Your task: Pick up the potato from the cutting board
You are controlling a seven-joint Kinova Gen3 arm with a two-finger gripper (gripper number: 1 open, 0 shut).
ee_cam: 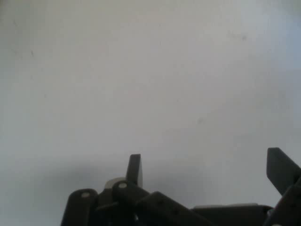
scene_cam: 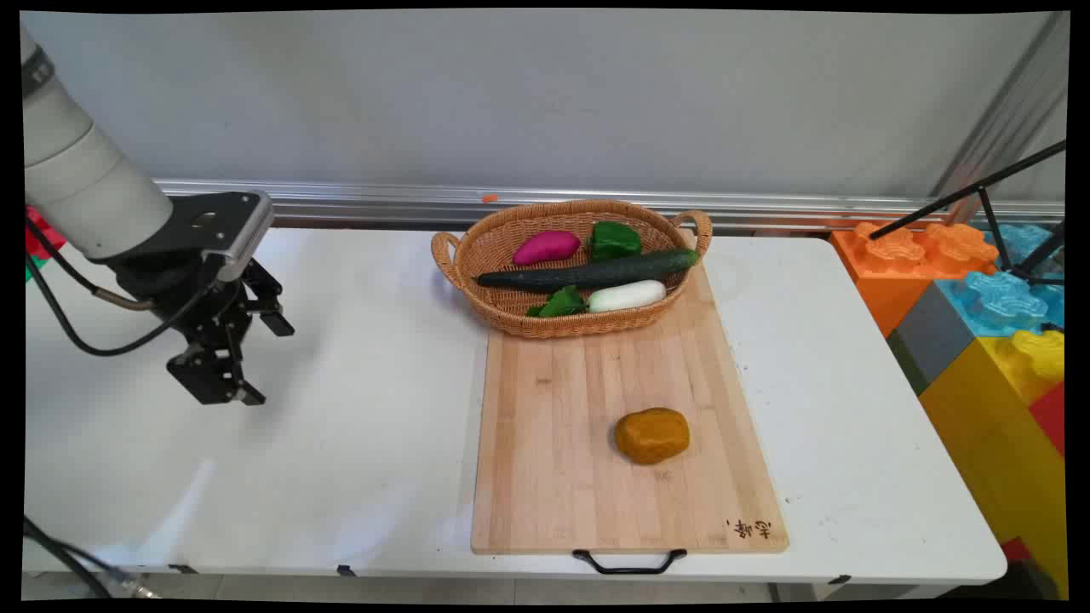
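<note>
My gripper (scene_cam: 266, 362) hangs over the bare left part of the white table (scene_cam: 358, 426), open, with nothing between its fingers. The hand view shows only blank table under the gripper (ee_cam: 207, 169), with its two fingertips (ee_cam: 134, 168) spread wide. A wooden cutting board (scene_cam: 588, 477) lies to the right of centre, and a brown potato-like lump (scene_cam: 652, 435) rests on it. At the board's far end stands a wicker basket (scene_cam: 511, 319) holding a purple sweet potato (scene_cam: 546, 247), a green pepper (scene_cam: 614, 240), a long dark cucumber (scene_cam: 588, 272), a white radish (scene_cam: 627, 295) and a green leaf (scene_cam: 560, 303).
Large coloured toy blocks (scene_cam: 979, 298) stand off the table's right end, with a black tripod leg (scene_cam: 971, 194) over them. A metal rail (scene_cam: 358, 197) runs along the wall behind the table. Black cables (scene_cam: 68, 323) hang from the arm.
</note>
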